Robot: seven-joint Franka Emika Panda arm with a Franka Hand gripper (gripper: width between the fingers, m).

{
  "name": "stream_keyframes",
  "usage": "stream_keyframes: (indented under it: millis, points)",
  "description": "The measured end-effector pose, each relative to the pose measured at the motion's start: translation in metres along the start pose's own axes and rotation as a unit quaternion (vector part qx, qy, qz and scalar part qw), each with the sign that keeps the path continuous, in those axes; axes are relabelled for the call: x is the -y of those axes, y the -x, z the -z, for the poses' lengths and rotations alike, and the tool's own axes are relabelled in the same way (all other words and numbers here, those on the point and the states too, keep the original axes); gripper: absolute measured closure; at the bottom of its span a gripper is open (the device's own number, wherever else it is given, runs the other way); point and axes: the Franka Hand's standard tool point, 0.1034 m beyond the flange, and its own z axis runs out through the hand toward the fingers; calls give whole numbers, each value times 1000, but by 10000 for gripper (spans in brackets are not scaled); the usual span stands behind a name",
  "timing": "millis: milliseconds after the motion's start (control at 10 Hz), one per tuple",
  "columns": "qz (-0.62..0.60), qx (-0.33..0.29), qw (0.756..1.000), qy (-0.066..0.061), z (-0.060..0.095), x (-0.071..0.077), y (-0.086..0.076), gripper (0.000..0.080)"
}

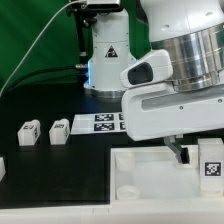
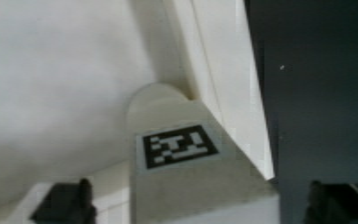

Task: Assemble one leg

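Observation:
A leg (image 1: 211, 160), a small white block with a black-and-white tag, stands on the right part of the large white panel (image 1: 150, 172). In the wrist view the leg (image 2: 181, 146) lies between my gripper (image 2: 202, 201) fingers. A gap shows on each side of it, so the jaws are open around it. One dark finger (image 1: 180, 152) shows just to the exterior view's left of the leg; the other is out of frame. Two more legs (image 1: 28, 131) (image 1: 58, 130) sit on the black table at the left.
The marker board (image 1: 100, 122) lies behind the panel, in front of the robot base (image 1: 108, 55). A white part (image 1: 2, 168) shows at the left edge. The panel's edge (image 2: 215, 60) meets dark table (image 2: 318, 90) beside the leg.

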Motion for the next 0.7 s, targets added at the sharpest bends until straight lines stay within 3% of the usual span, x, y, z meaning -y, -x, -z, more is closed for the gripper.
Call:
stream_keyframes:
  millis: [200, 500, 700]
  points:
    - [-90, 2, 996, -2, -1, -1, 1, 494]
    - [-279, 4, 960, -7, -1, -3, 0, 498]
    - [-469, 9, 883, -17, -2, -1, 1, 499]
